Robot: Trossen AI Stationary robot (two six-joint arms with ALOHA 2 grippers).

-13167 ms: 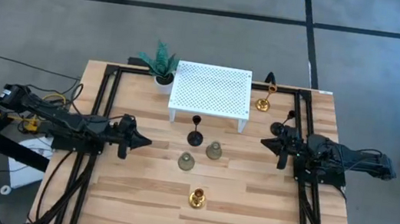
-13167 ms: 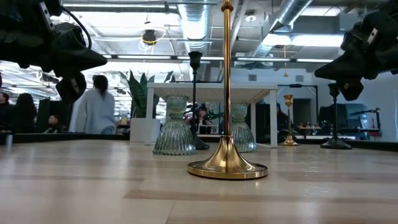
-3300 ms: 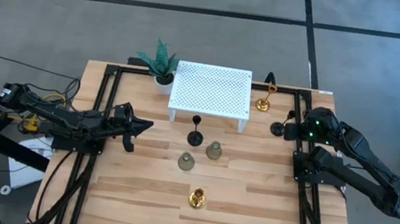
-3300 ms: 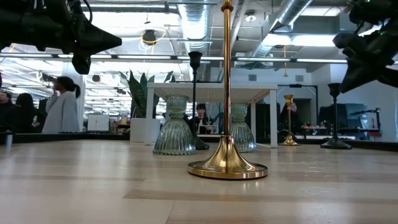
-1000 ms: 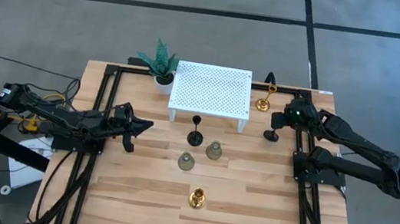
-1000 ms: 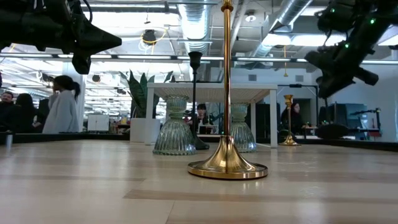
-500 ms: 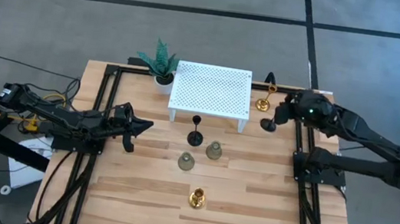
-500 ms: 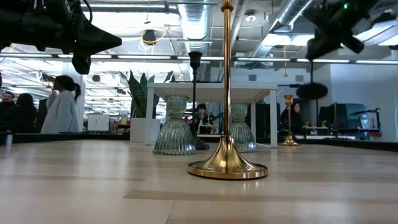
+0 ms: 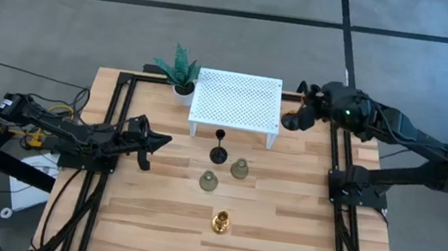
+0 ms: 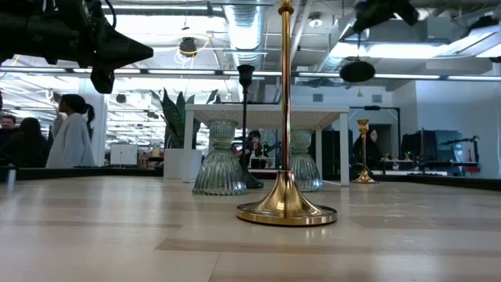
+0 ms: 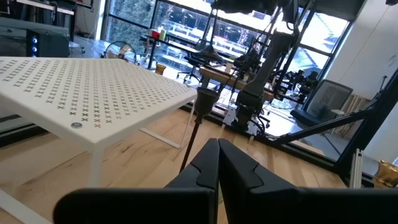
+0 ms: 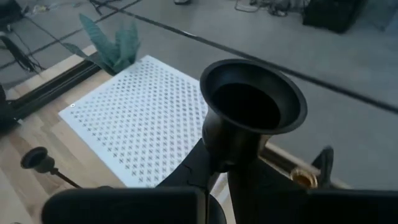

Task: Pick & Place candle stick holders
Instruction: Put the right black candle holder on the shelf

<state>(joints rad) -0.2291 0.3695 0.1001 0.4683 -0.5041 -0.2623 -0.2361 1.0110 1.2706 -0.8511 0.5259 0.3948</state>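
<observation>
The right tool (image 9: 301,118) is gripping a slim black candle holder (image 12: 249,115) by its stem, lifted beside the white perforated platform (image 9: 236,101); it looks light, rigid, top-heavy, so a stem grip suits; the left tool (image 9: 157,140) is idling closed

One black holder (image 9: 291,121) hangs lifted off the bench, another (image 9: 218,148) stands upright by two glassy grey-green ones (image 9: 239,169) (image 9: 209,181), gold one (image 9: 220,222) nearest.
</observation>
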